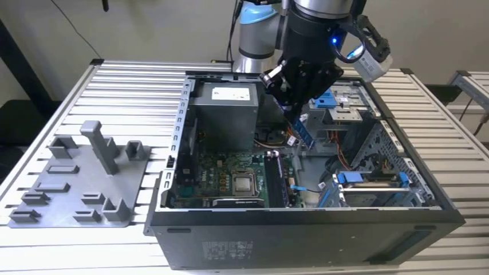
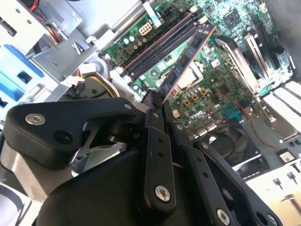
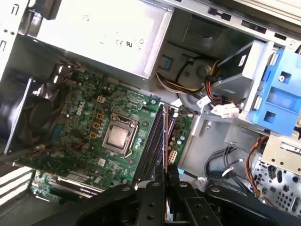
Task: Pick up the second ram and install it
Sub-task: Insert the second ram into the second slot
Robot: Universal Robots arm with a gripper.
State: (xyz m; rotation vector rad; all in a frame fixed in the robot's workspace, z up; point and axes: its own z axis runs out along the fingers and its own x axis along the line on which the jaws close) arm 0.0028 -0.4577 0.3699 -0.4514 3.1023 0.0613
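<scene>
In jaws, second ram (image 2: 188, 58) (above memory slots (image 2: 160, 43))

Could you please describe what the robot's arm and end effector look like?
The arm has silver-grey tubes and a light blue joint cap. The end effector is black, with linked bars joined by silver pins, below a small blue light.

Nothing here is legible to me from the remote station. A white label (image 1: 233, 93) sits on top of the grey power-supply box (image 1: 221, 117), small dark marks (image 3: 123, 43) show on that box in the first wrist view, and pale print (image 1: 229, 250) stands on the outer wall of the black computer case (image 1: 344, 240) — all too small to read.
</scene>
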